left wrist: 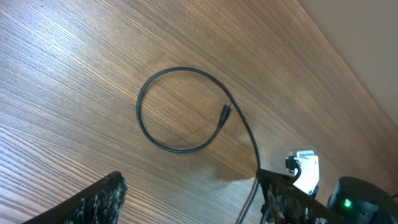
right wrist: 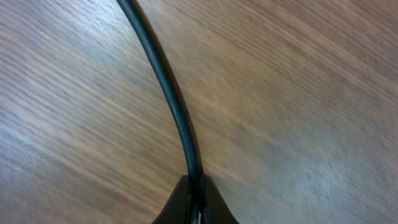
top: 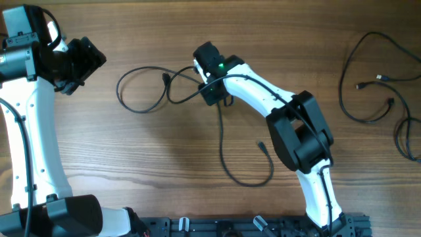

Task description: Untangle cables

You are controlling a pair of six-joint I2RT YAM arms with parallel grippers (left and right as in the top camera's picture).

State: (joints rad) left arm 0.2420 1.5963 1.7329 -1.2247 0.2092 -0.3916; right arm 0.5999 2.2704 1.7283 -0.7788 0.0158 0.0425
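Several cables lie on the table (top: 164, 164). The spare cables (top: 341, 89) rest loosely at the far right, well apart from both arms. The cable (top: 220, 135) in the middle runs from a loop (left wrist: 139, 118) on the left, through the right gripper (right wrist: 194, 198), then curls toward the near edge.

The right gripper is pinched tight on this cable, its tips meeting around the cord just above the wood. The left gripper (top: 89, 59) hangs at the far left with its jaws spread, holding nothing and looking down on the loop.

The step in hand looks like drawing the loop open. The plug (left wrist: 225, 112) lies where the loop crosses itself, so a fast pull would likely drag the whole ring along instead of undoing it. A slow, low pull to the right, away from the loop, should serve better. The left gripper could come down to pin the cord near the plug while the grip stays firm, so the thin cord does not slip through.

No brand or writing can be read. A green light (top: 221, 66) glows on the right wrist, and a small white tag (left wrist: 305, 167) beside it shows no legible text.
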